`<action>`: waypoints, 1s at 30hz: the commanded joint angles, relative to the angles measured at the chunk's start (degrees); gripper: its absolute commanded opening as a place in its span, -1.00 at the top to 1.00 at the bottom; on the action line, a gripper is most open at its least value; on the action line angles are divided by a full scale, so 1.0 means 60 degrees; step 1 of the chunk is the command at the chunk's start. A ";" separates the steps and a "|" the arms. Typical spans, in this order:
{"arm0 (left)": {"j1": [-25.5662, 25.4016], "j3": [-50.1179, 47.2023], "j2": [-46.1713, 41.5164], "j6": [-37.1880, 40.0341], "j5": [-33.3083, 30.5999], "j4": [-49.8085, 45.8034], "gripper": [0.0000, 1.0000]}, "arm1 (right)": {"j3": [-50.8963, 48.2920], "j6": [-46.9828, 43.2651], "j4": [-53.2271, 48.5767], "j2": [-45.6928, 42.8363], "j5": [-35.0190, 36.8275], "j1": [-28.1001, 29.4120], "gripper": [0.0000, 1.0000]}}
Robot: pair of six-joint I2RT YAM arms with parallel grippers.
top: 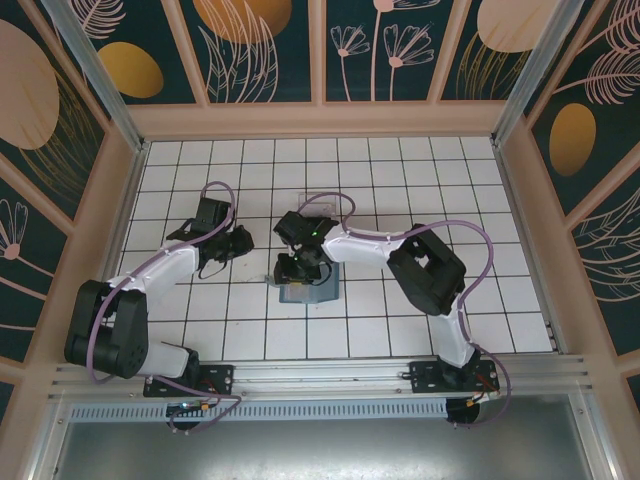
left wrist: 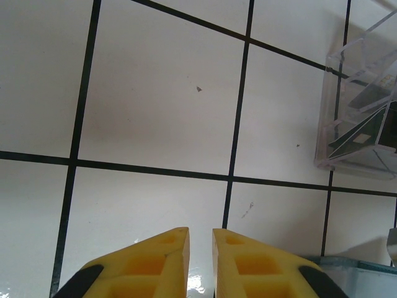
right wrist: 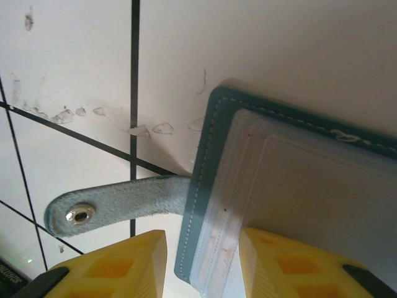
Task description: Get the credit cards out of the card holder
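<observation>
The slate-blue card holder [top: 314, 293] lies open on the white tiles in the middle of the table. My right gripper [top: 297, 270] hangs just over its near-left part. In the right wrist view the gripper [right wrist: 203, 233] is open, its yellow fingers straddling the holder's stitched edge [right wrist: 214, 155]. A pale card-like layer [right wrist: 310, 186] lies on the holder, with a clear sleeve edge between the fingers. The snap strap [right wrist: 118, 202] sticks out to the left. My left gripper [top: 238, 243] [left wrist: 200, 231] hovers over bare tile, shut to a thin slit with nothing in it.
A clear plastic tray [left wrist: 353, 93] stands to the right of the left gripper, with a dark card-like piece [left wrist: 360, 136] inside. In the top view the tray [top: 312, 198] sits just behind the right wrist. Wooden walls ring the tiled floor.
</observation>
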 commanded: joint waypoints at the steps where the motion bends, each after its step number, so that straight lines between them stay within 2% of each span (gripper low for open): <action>1: 0.0042 0.0256 0.0026 0.0140 0.0112 -0.0040 0.63 | 0.0284 0.0004 -0.1157 0.0068 0.0886 0.0133 0.25; 19: 0.0047 0.0122 0.0076 -0.0013 0.0388 0.0180 0.63 | 0.1812 0.0076 -0.3659 0.0841 0.3448 0.0648 0.17; 30: 0.0045 0.0276 0.0215 0.0075 0.0492 0.0161 0.63 | 0.2411 0.0295 -0.4793 0.0914 0.4554 0.0794 0.07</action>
